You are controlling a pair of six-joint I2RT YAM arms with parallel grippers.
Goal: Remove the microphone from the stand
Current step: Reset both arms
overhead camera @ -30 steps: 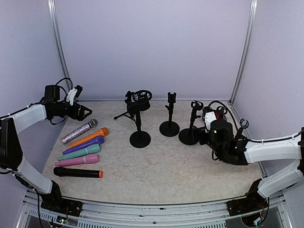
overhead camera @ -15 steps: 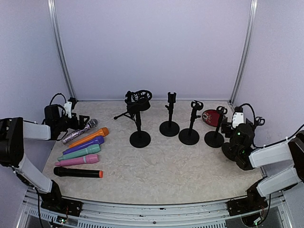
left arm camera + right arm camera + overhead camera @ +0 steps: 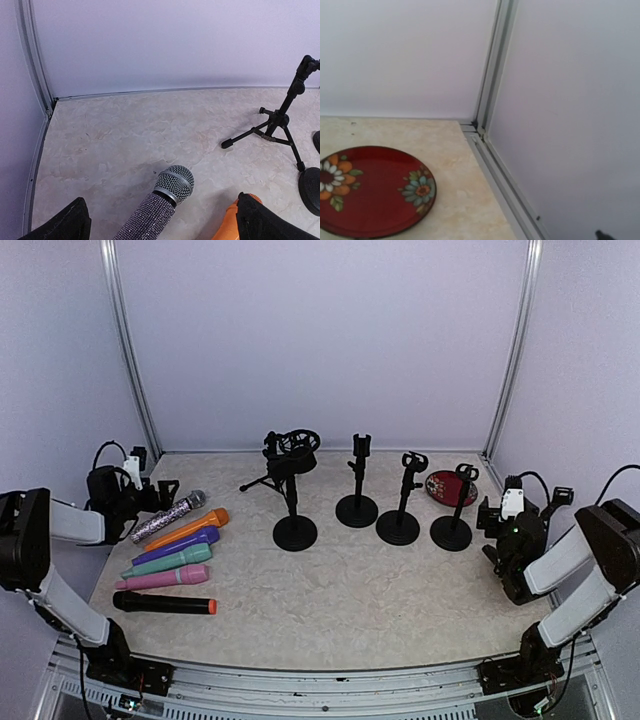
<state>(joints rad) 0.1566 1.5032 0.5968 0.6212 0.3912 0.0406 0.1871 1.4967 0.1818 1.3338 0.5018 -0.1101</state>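
Nearest to you, left of the ring-mount stand [image 3: 295, 495] and running from about level with its base to closer in, six microphones lay flat on the table [image 3: 400, 590] in a loose row. The black microphone [image 3: 165, 604] came first, then the pink microphone [image 3: 163, 577], the teal microphone [image 3: 168, 561], the purple microphone [image 3: 177, 546], the orange microphone [image 3: 187, 529] and, farthest of the six, the glitter microphone [image 3: 168, 516]. None sat in a holder, so I judged the removing part of your job finished, as far as these views showed. Well left of that stand, your left gripper [image 3: 161, 198] hung with its fingers spread wide and nothing held. The glitter microphone's head lay on the table between them in the wrist view, and I could not tell whether either finger touched its body. Well right of the stand, your right gripper [image 3: 523, 504] stood wide apart too, empty, facing the back corner. To the right of the ring-mount stand and about level with it, the second stand [image 3: 357, 485], third stand [image 3: 401, 502] and fourth stand [image 3: 452, 508] all had bare clips, as did the ring mount itself. Just behind it and to the left, the tripod stand [image 3: 262, 480], whose top I could not separate from the ring mount, carried no microphone that I could see. Farther back and well right lay a red plate [image 3: 440, 487]. In my reading you had nothing left to lift out.
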